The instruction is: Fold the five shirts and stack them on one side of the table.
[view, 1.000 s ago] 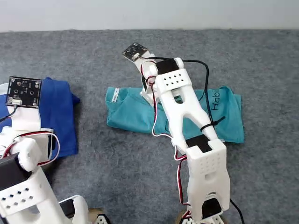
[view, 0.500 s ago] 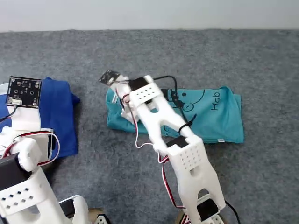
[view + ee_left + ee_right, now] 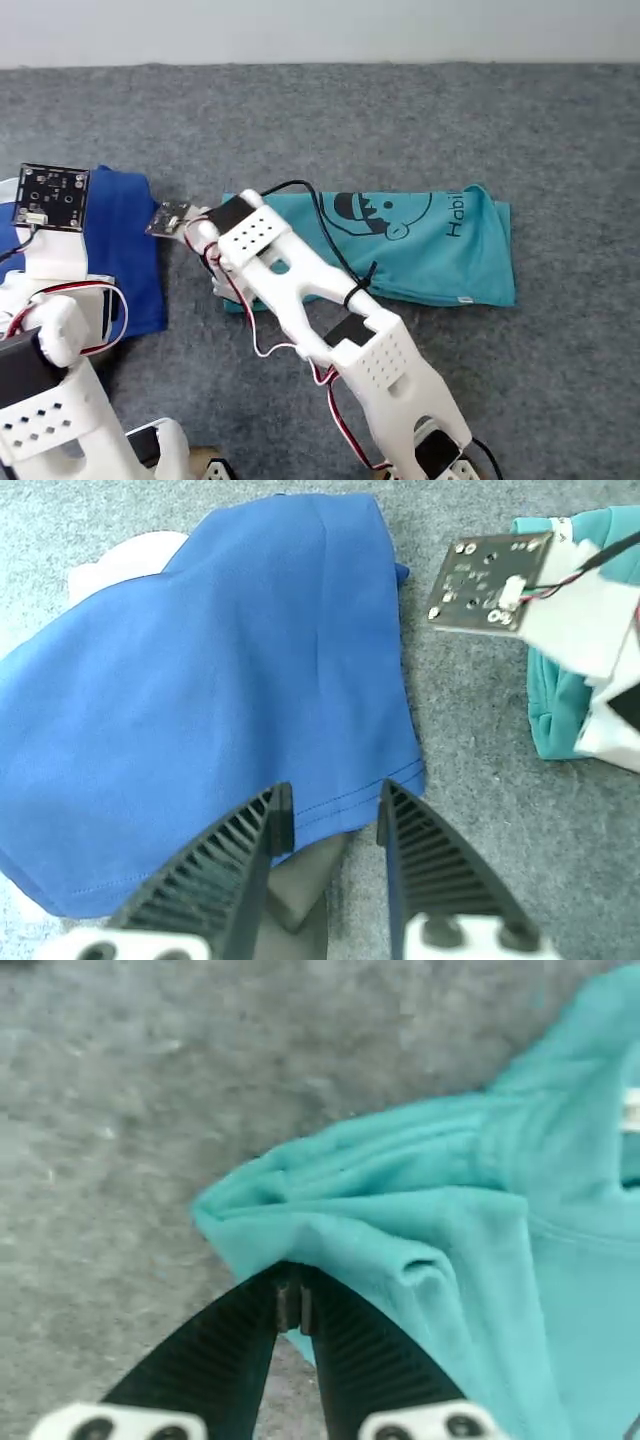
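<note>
Teal shirt (image 3: pixel 430 245) mid-table, pinched at its left end.
Folded band, long axis running left-right, print up, left corner bunched. Right gripper (image 3: pixel 292 1308): fingers pressed together on that corner's fold. Blue shirt (image 3: pixel 125 250) lies at far left on a white cloth (image 3: pixel 110 565). Left gripper (image 3: pixel 335 802) hangs over the blue shirt's near edge, fingers slightly parted, holding nothing. Grey table (image 3: pixel 400 120).

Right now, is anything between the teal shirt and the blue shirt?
Only bare table between them. The right pincer grips the teal shirt at its edge. The left pincer hangs open over the blue shirt, maybe in the way.
</note>
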Controlling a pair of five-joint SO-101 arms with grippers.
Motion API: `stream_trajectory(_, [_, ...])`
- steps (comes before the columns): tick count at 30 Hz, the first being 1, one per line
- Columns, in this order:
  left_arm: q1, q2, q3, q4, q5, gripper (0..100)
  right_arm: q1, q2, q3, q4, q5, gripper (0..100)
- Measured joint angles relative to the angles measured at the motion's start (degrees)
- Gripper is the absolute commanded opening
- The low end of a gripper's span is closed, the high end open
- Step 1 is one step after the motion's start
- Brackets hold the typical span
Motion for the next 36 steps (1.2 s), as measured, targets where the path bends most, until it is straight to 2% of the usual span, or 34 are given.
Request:
stream_trajectory(9, [0.0, 0.0, 0.0, 0.0, 0.0, 14, 11.87, 0.0, 0.0, -3.16, 0.0, 0.9])
stream_trajectory(15, [0.0, 0.0, 0.0, 0.0, 0.0, 14, 15.47, 0.09, 0.0, -3.16, 0.0, 1.4])
stream_trajectory(23, [0.0, 0.0, 0.0, 0.0, 0.0, 14, 12.84, -1.76, -4.13, 1.76, 0.0, 22.5])
stream_trajectory(30, [0.0, 0.0, 0.0, 0.0, 0.0, 14, 8.18, -2.02, -5.01, -0.62, 0.0, 24.0])
stream_trajectory(36, [0.0, 0.0, 0.0, 0.0, 0.0, 14, 7.74, 1.32, -5.27, -2.64, 0.0, 23.7])
